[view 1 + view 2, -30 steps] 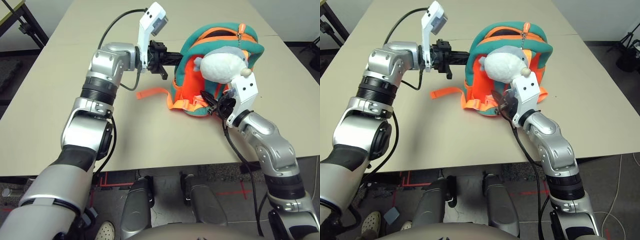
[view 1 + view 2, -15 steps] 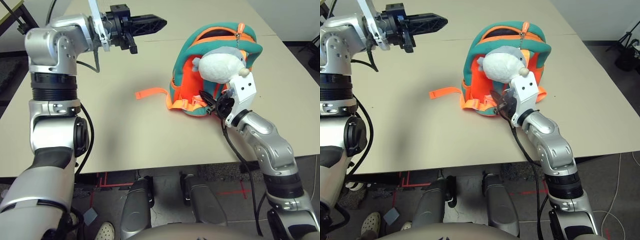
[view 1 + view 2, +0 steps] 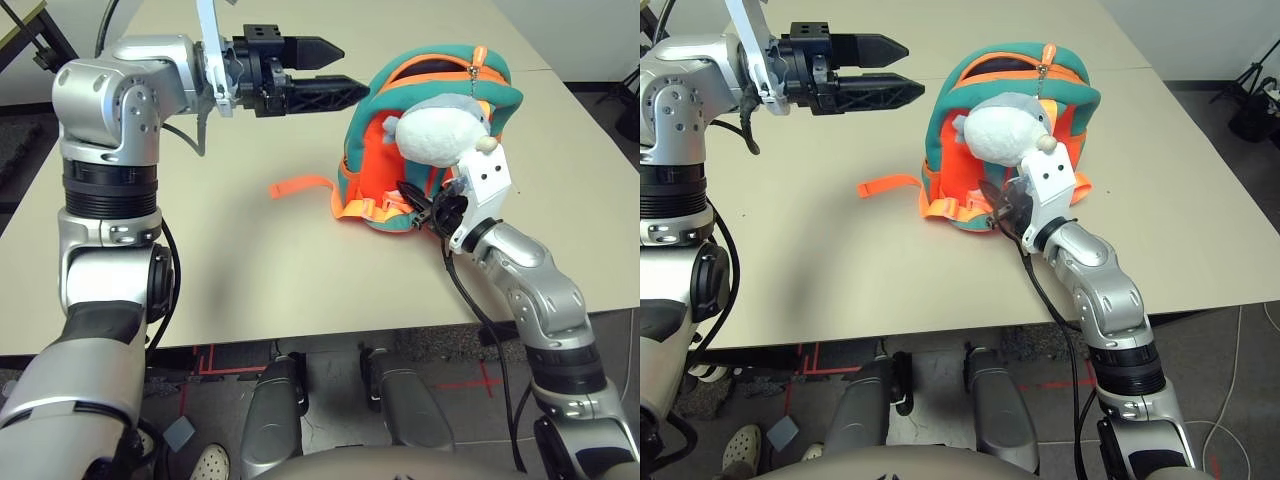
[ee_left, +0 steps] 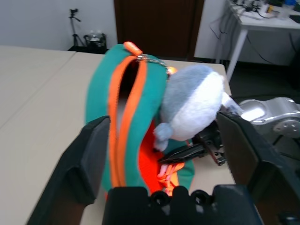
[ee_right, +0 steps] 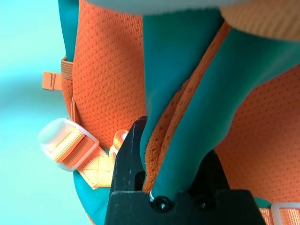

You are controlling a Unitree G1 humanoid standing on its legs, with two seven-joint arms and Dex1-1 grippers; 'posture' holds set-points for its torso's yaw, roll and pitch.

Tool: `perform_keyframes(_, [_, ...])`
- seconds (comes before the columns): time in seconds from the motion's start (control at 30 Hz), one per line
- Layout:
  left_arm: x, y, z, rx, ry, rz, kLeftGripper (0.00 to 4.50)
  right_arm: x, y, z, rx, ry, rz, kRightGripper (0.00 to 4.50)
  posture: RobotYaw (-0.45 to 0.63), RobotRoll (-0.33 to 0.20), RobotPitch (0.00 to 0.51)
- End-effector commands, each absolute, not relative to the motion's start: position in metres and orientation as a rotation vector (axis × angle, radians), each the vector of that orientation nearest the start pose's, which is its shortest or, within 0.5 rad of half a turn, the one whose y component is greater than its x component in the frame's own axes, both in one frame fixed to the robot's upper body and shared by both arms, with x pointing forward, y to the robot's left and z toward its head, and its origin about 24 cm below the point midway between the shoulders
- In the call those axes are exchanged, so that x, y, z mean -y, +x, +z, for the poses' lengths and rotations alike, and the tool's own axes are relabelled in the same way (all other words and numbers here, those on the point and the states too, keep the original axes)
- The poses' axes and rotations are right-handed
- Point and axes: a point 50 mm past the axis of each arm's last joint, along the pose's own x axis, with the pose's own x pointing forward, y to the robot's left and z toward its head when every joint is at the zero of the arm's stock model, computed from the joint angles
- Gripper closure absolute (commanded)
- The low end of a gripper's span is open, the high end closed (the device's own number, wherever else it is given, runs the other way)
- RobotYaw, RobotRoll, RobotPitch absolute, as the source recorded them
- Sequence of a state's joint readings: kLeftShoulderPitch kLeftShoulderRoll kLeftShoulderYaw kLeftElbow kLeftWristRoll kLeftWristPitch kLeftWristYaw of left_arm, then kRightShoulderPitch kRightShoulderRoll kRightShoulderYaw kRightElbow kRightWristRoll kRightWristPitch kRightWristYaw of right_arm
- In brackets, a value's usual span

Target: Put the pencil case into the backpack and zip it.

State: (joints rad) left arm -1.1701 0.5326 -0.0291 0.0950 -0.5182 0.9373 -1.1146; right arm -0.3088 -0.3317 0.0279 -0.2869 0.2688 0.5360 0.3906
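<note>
Left eye view: with the left gripper (image 3: pixel 355 72) spread wide, the far zipper pull (image 3: pixel 480 56) is best pinched squarely while the shoulder strap (image 5: pixel 201 117) is held steady by the right gripper (image 5: pixel 176 136).

Eye views face down over table, sharing backpack (image 3: pixel 372 190).

Probably lab: bare table (image 3: pixel 250 230), tripod (image 4: pixel 75 23), red floor tape (image 3: pixel 235 370)

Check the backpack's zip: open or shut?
Open: the zipper edges stand apart, a dark gap between them.
</note>
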Motion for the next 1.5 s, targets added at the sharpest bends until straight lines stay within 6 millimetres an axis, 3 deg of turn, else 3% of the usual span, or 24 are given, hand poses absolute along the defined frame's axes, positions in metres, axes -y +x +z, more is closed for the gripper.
perform_keyframes(0.03, [-0.099, 0.309, 0.316, 0.005, 0.219, -1.437, 0.00, 0.145, 0.286, 0.122, -0.091, -0.110, 0.562, 3.85, -0.13, 0.000, 0.174])
perform_keyframes(0.43, [-0.056, 0.317, 0.289, -0.057, 0.324, -1.503, 0.00, 0.145, 0.286, 0.121, -0.089, -0.109, 0.566, 3.85, -0.14, 0.000, 0.165])
perform_keyframes(0.83, [-0.035, 0.331, 0.272, -0.071, 0.349, -1.481, 0.00, 0.144, 0.286, 0.120, -0.087, -0.108, 0.560, 3.85, -0.15, 0.000, 0.167])
perform_keyframes(0.93, [-0.034, 0.330, 0.272, -0.079, 0.277, -1.510, 0.66, 0.143, 0.286, 0.121, -0.086, -0.108, 0.560, 3.85, -0.15, 0.000, 0.167])
perform_keyframes(1.2, [-0.036, 0.332, 0.268, -0.095, 0.281, -1.497, 3.57, 0.142, 0.286, 0.120, -0.086, -0.108, 0.564, 3.85, -0.15, 0.000, 0.167])
perform_keyframes(1.27, [-0.037, 0.333, 0.268, -0.095, 0.280, -1.493, 4.11, 0.142, 0.286, 0.120, -0.086, -0.108, 0.565, 3.85, -0.15, 0.000, 0.168])
perform_keyframes(1.33, [-0.038, 0.333, 0.269, -0.090, 0.278, -1.486, 4.34, 0.142, 0.286, 0.120, -0.086, -0.108, 0.565, 3.85, -0.15, 0.000, 0.168])
perform_keyframes(1.5, [-0.044, 0.333, 0.283, -0.047, 0.208, -1.484, 4.35, 0.142, 0.287, 0.120, -0.086, -0.108, 0.566, 3.85, -0.13, 0.000, 0.169])
